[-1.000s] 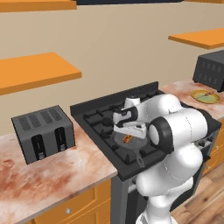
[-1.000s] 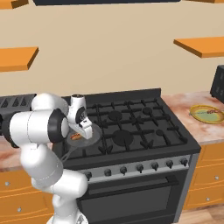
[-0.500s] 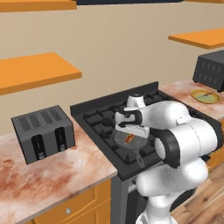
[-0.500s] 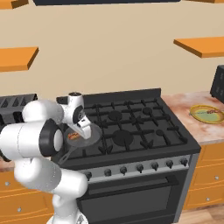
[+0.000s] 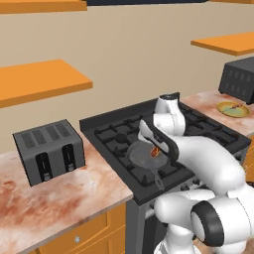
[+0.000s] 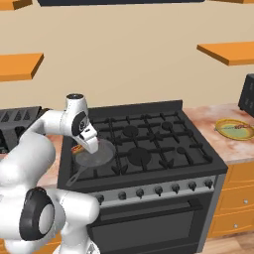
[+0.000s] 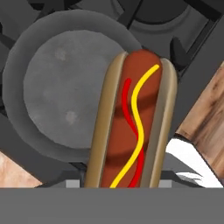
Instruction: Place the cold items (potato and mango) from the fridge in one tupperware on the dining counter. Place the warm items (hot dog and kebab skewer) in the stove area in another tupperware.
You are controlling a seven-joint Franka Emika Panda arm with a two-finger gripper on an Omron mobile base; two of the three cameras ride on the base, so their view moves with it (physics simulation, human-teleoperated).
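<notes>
**Hot dog lifted over the pan, ready to carry away**

You see the stove [image 6: 149,144] in the middle, with marble tabletop [image 5: 59,198] on both sides of it. On the left part stands a dark toaster [image 5: 48,151]. On the right part, well apart from the arm, lies a yellow-green plate [image 6: 234,128] with something thin on it; it may be the kebab skewer, but it is too small to tell.

On the front left burner sits a grey pan [image 5: 146,156], its handle pointing to the front edge of the stove. The arm bends over it, and the gripper [image 5: 158,149] hangs just above the pan.

The hot dog [image 7: 133,122] is in the fingers: in the hand view it stands lengthwise right in front of the camera, with the pan floor [image 7: 65,96] behind it and apart from it. The fingers are about half closed, gripping the bun from its two sides; the tips themselves show at the bottom edge of that view, one on each side of it.

So I judge the step in hand is the pick-up of the first warm item, and it looks done. Your next move calls for a lift clear of the pan rim, then a carry to a tupperware. No tupperware is visible, so you must probably turn or drive first.
</notes>
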